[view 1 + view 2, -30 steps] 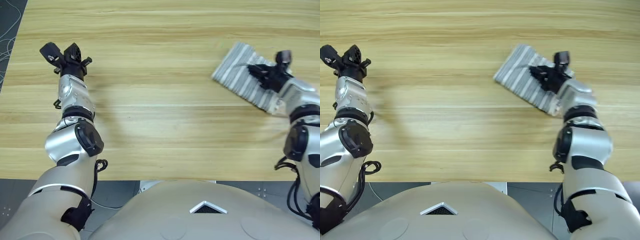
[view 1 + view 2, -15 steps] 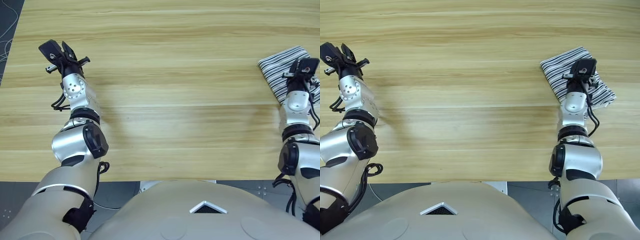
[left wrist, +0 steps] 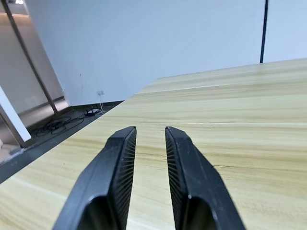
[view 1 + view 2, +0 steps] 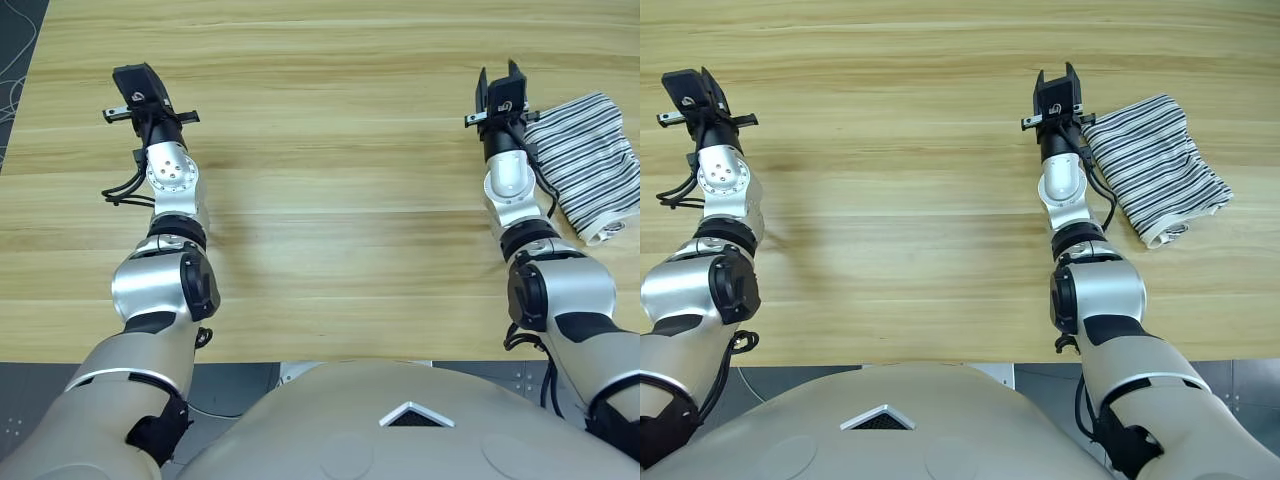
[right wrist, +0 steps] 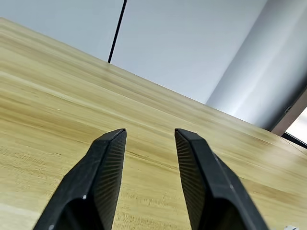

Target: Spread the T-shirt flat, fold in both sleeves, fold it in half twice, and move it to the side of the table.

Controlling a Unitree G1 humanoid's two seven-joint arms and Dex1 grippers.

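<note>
My left gripper (image 3: 149, 130) reaches out low over a pale wooden table (image 3: 240, 110). Its two black, ribbed fingers (image 3: 117, 163) are slightly parted, with wood grain showing through the narrow gap. Past the table's far edge stands a plain light wall (image 3: 144, 38) with a thin dark vertical strip (image 3: 264, 31), and cables (image 3: 57, 125) lie on the floor.

The T-shirt (image 4: 1162, 170), white with thin dark stripes, lies folded into a compact rectangular bundle on the table (image 4: 900, 150) at its right side. It sits at an angle, one folded edge curling slightly at its near end.
</note>
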